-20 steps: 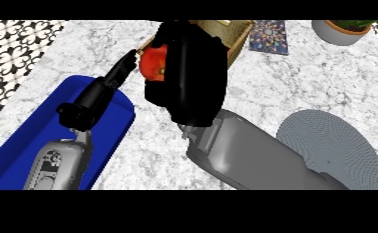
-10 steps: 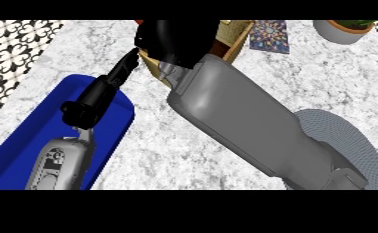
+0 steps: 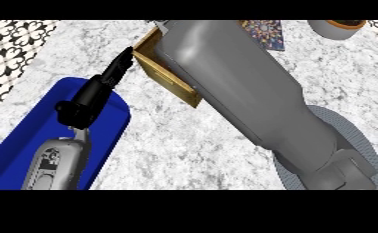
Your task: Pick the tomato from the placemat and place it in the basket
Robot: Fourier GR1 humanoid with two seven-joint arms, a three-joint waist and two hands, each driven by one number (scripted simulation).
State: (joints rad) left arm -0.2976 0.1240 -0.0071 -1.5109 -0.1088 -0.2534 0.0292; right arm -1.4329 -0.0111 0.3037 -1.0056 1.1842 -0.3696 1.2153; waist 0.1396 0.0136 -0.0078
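2 arms in the head view. Right forearm (image 3: 244, 87) runs from lower right up to the top edge, over the wooden basket (image 3: 166, 74); its hand is past the top of the view, so whether it is spread or curled cannot be told. 1.0 s ago that black hand was in view with the red tomato held in it, over where the basket now shows; 0.5 s ago the hand sat higher, near the top edge; now neither hand nor tomato can be seen, hidden or out of view beyond the forearm. Basket's left wall and front corner are exposed, where earlier the arm hid it. Left hand (image 3: 100, 89) lies over the blue tray (image 3: 111, 127), fingers straight and pressed together, pointing up-right toward the basket's left corner, holding nothing; unchanged across all 3 frames. Grey round placemat (image 3: 347, 132) shows at right on the marble tabletop (image 3: 199, 147), partly under the forearm.
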